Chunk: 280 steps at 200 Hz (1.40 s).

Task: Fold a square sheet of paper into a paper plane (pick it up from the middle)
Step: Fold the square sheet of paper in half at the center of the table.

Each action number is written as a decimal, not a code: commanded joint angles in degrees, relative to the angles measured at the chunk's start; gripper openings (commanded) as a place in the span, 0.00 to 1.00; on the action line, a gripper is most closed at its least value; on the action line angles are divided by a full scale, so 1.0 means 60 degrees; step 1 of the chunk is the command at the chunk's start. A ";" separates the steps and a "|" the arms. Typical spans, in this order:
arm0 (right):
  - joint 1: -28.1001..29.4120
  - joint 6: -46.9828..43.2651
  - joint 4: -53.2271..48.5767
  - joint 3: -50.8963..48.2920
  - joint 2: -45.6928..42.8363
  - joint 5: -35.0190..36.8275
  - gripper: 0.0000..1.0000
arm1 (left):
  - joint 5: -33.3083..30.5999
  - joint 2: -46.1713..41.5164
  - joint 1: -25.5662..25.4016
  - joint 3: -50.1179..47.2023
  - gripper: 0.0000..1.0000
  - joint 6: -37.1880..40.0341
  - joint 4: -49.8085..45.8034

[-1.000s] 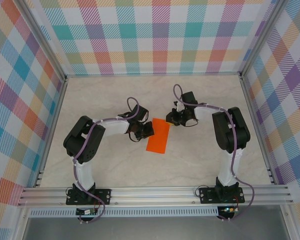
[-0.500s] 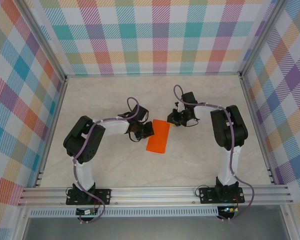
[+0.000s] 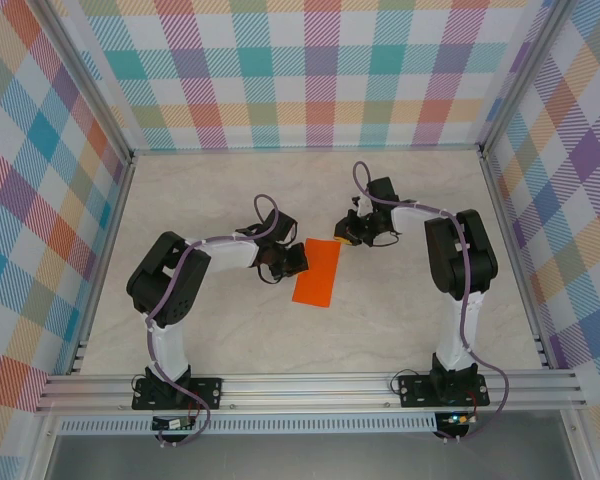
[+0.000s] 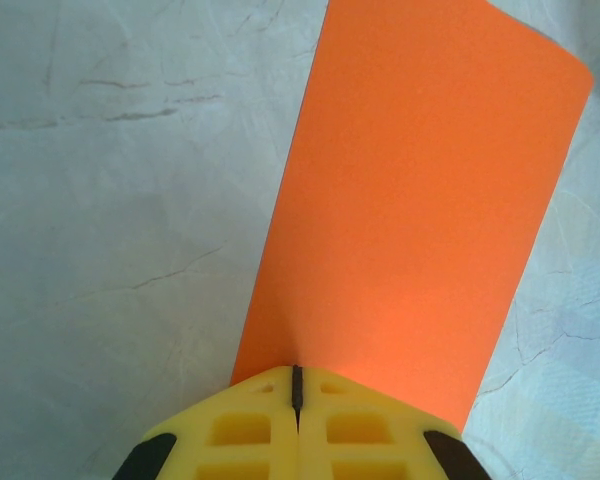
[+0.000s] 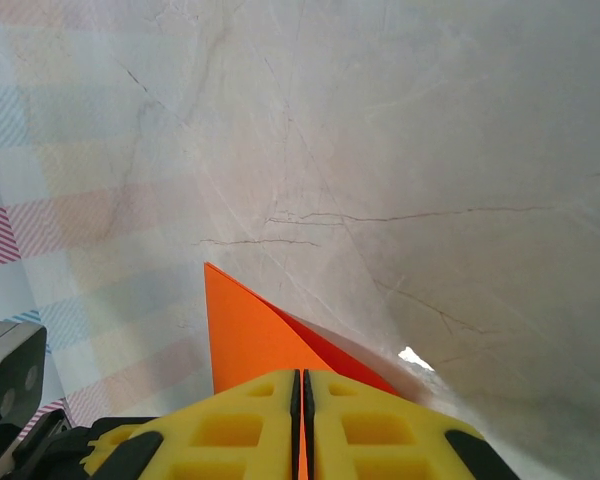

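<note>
The sheet of paper for the paper plane is bright orange and lies mid-table as a long folded rectangle. My left gripper is shut, and its yellow fingertips press down on the sheet's left edge. My right gripper is slightly open around the sheet's far right corner. In the right wrist view, an orange edge runs between the nearly closed fingers. The corner stands up off the table as a pointed flap.
The pale marble tabletop is fenced by plaid walls on three sides. An aluminium rail runs along the near edge. Both arms bend inward toward the sheet, and bare table lies behind and in front of it.
My right gripper has moved a little toward the back wall, with the paper's corner between its fingers. The left gripper and the rest of the sheet have stayed put.
</note>
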 commanded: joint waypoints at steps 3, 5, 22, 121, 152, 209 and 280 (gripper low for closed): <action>-0.0033 0.0102 0.0018 -0.0033 0.0323 -0.0149 0.12 | -0.0275 0.0214 -0.0113 -0.0393 0.00 0.0147 -0.0905; -0.0023 0.0096 0.0033 -0.0063 0.0332 -0.0140 0.12 | -0.0274 0.0218 -0.0113 -0.0396 0.00 0.0145 -0.0909; -0.0029 0.0047 -0.0030 -0.0204 0.0461 0.0130 0.12 | -0.0288 0.0204 -0.0112 -0.0397 0.00 0.0149 -0.0935; -0.0093 0.0816 -0.0210 -0.0006 -0.0660 -0.0222 0.16 | -0.0314 0.0088 -0.0113 -0.0426 0.00 0.0209 -0.0998; -0.0078 0.0798 -0.0045 -0.0559 -0.2072 -0.0273 0.19 | -0.0312 0.0043 -0.0113 -0.0521 0.00 0.0166 -0.0930; 0.1127 0.1814 0.1125 -0.3634 -0.4054 0.0297 0.14 | -0.0244 0.0000 -0.0113 -0.0543 0.00 0.0140 -0.0849; 0.3008 0.2443 0.1952 -0.5184 -0.3978 0.0677 0.13 | -0.0163 0.0080 -0.0113 -0.0498 0.00 0.0149 -0.0816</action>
